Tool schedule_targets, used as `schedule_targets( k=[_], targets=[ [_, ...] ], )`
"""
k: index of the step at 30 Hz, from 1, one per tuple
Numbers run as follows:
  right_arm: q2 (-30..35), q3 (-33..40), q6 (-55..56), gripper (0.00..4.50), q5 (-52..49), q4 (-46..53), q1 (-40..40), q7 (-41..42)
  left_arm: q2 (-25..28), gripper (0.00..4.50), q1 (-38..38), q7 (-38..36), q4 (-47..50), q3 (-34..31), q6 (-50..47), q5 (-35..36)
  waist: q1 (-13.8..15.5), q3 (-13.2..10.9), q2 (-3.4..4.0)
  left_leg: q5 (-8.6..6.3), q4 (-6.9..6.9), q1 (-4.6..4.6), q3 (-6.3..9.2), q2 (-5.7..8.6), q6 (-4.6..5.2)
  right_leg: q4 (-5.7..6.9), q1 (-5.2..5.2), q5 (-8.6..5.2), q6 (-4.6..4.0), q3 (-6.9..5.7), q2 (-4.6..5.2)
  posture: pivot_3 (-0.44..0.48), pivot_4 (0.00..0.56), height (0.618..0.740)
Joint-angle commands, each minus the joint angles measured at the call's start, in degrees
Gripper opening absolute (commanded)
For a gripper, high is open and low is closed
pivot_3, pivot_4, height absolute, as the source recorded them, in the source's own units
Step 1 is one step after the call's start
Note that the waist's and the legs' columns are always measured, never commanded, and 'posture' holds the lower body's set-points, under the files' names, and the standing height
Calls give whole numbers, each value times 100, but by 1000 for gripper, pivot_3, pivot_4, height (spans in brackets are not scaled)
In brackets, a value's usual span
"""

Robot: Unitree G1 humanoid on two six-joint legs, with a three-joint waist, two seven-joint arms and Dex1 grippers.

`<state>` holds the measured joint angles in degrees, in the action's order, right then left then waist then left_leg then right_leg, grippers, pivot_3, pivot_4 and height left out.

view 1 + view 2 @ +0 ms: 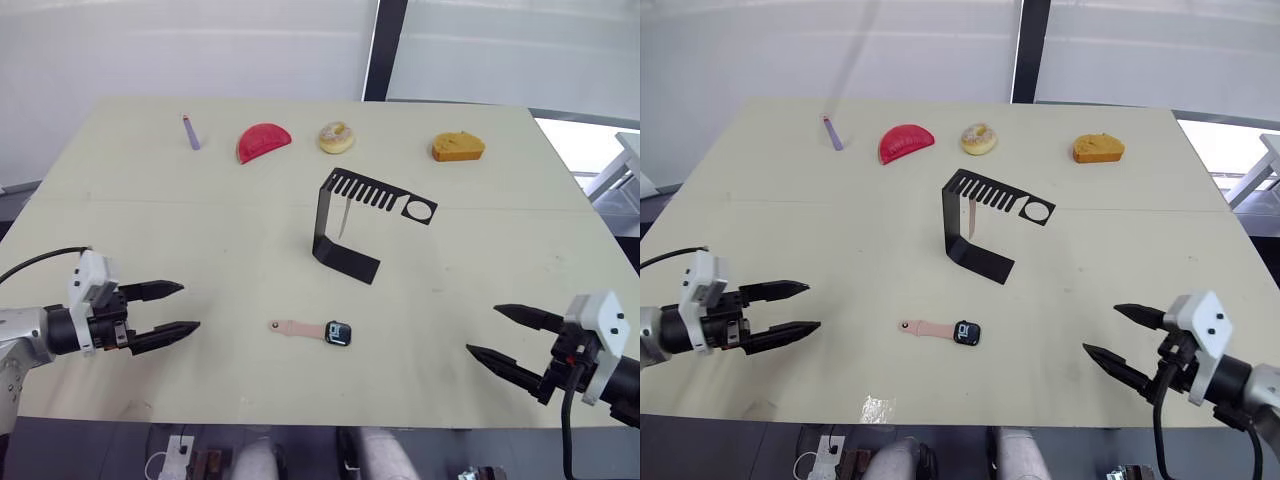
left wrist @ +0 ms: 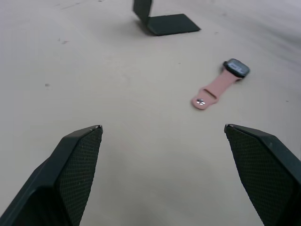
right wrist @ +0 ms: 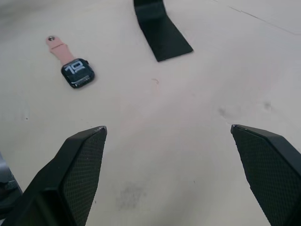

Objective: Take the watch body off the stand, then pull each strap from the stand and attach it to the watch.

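**Assembling watch: one strap fitted, one left on stand**

Listing contents left to right across the desk (image 1: 120, 230).

1. Left claw (image 1: 178, 307): low over the near left of the desk, fingers spread wide, holding and touching nothing.
2. Purple stick (image 1: 190, 131): far edge, not part of the task.
3. Red half-round item (image 1: 263, 141), doughnut (image 1: 336, 136), orange cake piece (image 1: 457, 147): far row, well apart from the work.
4. Fitted strap (image 1: 296, 328): pink, flat on the desk, its end joined to the watch body.
5. Watch body (image 1: 339, 333): off the stand, lying screen-up near the front edge, between the two claws.
6. Stand (image 1: 345, 255): upright mid-desk, beyond the watch; ring (image 1: 420, 210) at the arm's end is empty.
7. Second strap (image 1: 342, 218): pale, hanging from the comb slots beside the upright.
8. Right claw (image 1: 504, 333): low over the near right, fingers wide apart, empty, clear of everything.

Handling note (judgement): the second strap is next. Pinch it low on its free end and draw it straight out of the slot, so the light stand does not tip; then bring it to the bare side of the watch body.
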<state>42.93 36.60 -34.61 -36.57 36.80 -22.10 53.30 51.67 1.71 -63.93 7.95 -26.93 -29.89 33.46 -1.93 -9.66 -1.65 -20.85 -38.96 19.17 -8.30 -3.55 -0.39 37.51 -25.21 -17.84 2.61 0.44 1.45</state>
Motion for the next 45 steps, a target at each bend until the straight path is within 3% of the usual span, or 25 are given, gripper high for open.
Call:
schedule_targets(
  k=[1,7,12,15,22,28,36,45],
  targets=[
    [-68,-13,62,4475,-233,185,224,-262,-135,4500,-91,192,142,-183,66,166,4,2,-3,0,0,-1,0,0,0,0,0,0,0,0,0,0,150,737],
    [-366,-1517,-119,4475,-153,378,1372,-1003,-1078,4500,-332,1232,1666,339,-262,714,15,2,-3,-3,0,1,2,-1,-6,2,-1,0,0,-1,0,0,150,737],
    [-1011,-3145,-143,4475,881,-482,2840,-1944,-1947,4500,-746,2437,2598,1262,-355,465,-4,3,-5,0,-9,1,-1,3,-9,10,-3,1,1,5,-1,0,150,737],
    [-1539,-3709,-49,3687,1218,-1269,3559,-2207,-2256,4500,-1027,2862,2806,1758,-393,332,4,3,-4,1,-10,2,-1,3,-12,14,-6,1,1,5,-5,0,150,737],
    [-2279,-4349,380,117,1999,-2774,4502,-2465,-2439,4500,-1207,3161,2720,2260,-231,-12,-12,2,-2,3,-12,6,-11,1,-13,22,-18,1,0,8,-7,0,150,737],
    [-2369,-4650,-156,43,2546,-3516,4610,-2776,-2536,4500,-1366,3356,2653,2518,-177,-255,-1,5,-1,4,-13,8,-11,1,-12,22,-17,1,0,7,-3,0,150,737],
    [-2406,-4542,-459,43,2586,-3238,4423,-2863,-3294,4500,-2205,4465,2383,3274,-487,-1061,21,22,-6,3,-13,4,-9,3,-12,22,-12,1,2,6,-3,0,150,737],
    [-2450,-4565,-758,43,2591,-2928,4242,-2953,-3864,4500,-2428,5152,2161,3819,-457,-1938,9,26,-5,5,-13,2,-10,1,-14,24,-12,1,2,7,-5,0,150,737]
  ],
)
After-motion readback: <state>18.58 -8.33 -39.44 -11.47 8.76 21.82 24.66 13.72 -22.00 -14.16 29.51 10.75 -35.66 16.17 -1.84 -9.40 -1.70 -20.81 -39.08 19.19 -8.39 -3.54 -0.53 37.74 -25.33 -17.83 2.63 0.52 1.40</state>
